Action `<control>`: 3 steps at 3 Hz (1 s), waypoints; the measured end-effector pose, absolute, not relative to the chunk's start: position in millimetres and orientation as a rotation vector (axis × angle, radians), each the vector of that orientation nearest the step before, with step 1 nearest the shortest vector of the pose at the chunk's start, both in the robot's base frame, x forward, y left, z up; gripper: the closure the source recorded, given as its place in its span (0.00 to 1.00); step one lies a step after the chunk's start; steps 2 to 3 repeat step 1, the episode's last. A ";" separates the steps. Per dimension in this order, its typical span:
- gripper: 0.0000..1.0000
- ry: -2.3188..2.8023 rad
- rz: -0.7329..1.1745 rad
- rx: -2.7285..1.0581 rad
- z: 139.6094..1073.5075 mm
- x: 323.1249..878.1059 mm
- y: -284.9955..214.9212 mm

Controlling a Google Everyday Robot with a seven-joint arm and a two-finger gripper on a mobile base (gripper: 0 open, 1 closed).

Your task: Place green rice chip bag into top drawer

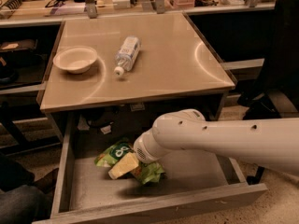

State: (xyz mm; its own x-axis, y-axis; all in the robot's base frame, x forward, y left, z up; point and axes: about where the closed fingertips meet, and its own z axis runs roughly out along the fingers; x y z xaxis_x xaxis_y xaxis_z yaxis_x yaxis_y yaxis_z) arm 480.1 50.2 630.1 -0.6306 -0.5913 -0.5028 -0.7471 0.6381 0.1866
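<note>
The drawer (154, 204) stands pulled out toward the camera, leaving its floor open from above for the drop. Inside the drawer, left of its middle, the green chip bag (150, 172) sits low, at or just above the floor, with the end effector (123, 165) on it. Whether it pinches the bag or has let go, I cannot tell. The arm (224, 139) reaches in from the drawer's right, passing in front of the tabletop (168, 73). Above and behind the drawer, a bottle (127, 54) and a bowl (75, 59) rest apart, probably no part of this job.
</note>
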 end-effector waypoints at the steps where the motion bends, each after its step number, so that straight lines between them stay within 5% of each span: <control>1: 0.00 2.463 0.538 -1.059 630.1 480.1 50.2; 3: 0.00 2.463 0.538 -1.059 630.1 480.1 50.2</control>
